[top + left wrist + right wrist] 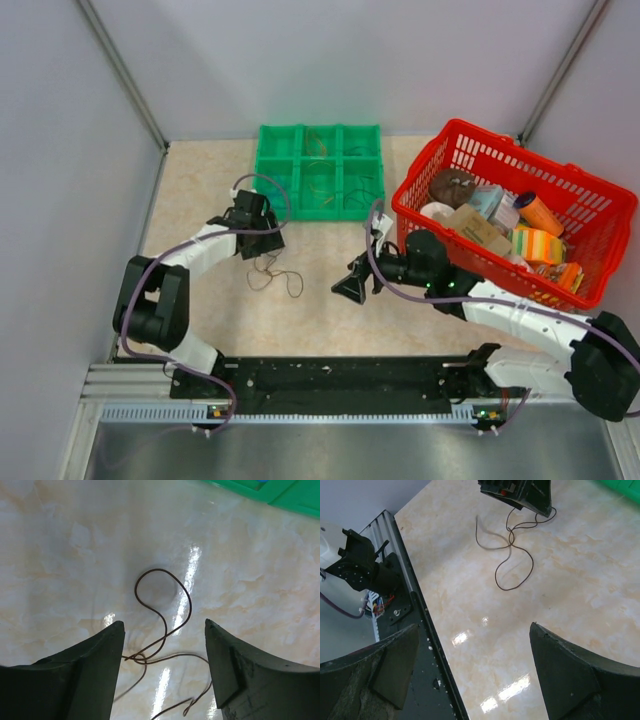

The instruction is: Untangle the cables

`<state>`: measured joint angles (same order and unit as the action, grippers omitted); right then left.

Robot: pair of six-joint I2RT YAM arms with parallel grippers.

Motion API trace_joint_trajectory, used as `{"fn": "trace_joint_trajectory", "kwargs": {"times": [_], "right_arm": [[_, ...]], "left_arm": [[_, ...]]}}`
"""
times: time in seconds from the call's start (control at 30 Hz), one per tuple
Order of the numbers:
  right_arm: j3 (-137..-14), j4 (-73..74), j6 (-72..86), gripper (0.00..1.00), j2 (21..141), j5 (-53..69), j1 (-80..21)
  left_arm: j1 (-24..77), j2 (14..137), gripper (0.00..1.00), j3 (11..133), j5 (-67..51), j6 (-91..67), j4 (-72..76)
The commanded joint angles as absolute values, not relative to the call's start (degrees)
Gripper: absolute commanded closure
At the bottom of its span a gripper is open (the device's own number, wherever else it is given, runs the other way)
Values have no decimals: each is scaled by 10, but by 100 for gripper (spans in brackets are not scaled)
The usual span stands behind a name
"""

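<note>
Cables (190, 607) lie between open left jaws.

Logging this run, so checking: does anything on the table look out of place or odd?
One thin brown cable lies loose on the table, outside the green tray, looped and crossed over itself beneath the open left end effector. Nothing looks spilled or damaged.

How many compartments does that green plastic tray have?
6: the green plastic tray has three compartments along its far row and three along its near row, all in view.
</note>
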<state>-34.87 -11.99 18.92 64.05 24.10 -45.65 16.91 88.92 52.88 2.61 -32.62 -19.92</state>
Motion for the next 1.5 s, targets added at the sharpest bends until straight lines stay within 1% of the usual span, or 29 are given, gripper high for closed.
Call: {"fn": "trace_joint_trajectory", "kwargs": {"times": [0.0, 0.07, 0.17, 0.3, 0.4, 0.5, 0.6, 0.63, 0.67, 0.7, 0.8, 1.1, 1.23, 1.33, 1.47], "right_arm": [[-346, -113, 168, 10, 602, 234, -461], [-343, -110, 166, 10, 593, 231, -461], [-336, -111, 165, 10, 579, 230, -461], [-328, -113, 165, 10, 568, 227, -461], [-323, -107, 165, 10, 563, 223, -462], [-317, -108, 165, 10, 558, 221, -462], [-316, -105, 166, 10, 552, 220, -462], [-314, -104, 166, 10, 548, 217, -461], [-313, -103, 167, 10, 545, 215, -462], [-313, -102, 168, 10, 541, 213, -461], [-313, -94, 166, 10, 537, 207, -462], [-317, -62, 166, 10, 494, 185, -462], [-323, -43, 159, 10, 474, 174, -462], [-322, -37, 159, 10, 464, 168, -462], [-320, -40, 163, 10, 461, 167, -462]], "left_arm": [[167, 912, 29, 571, 39, -316, -240], [167, 932, 29, 584, 36, -329, -262], [168, 965, 32, 602, 22, -356, -293], [184, 955, 33, 594, 42, -358, -295], [195, 953, 40, 593, 73, -353, -308], [198, 955, 57, 587, 65, -353, -313], [208, 934, 83, 578, 70, -355, -310], [213, 923, 88, 578, 75, -353, -309], [219, 912, 95, 579, 78, -351, -310], [225, 901, 99, 584, 78, -349, -312], [236, 866, 100, 593, 62, -339, -314], [243, 723, 100, 597, -68, -322, -242], [243, 710, 100, 606, -78, -341, -299], [243, 700, 100, 566, -104, -369, -296], [245, 675, 100, 494, -141, -407, -225]]}}
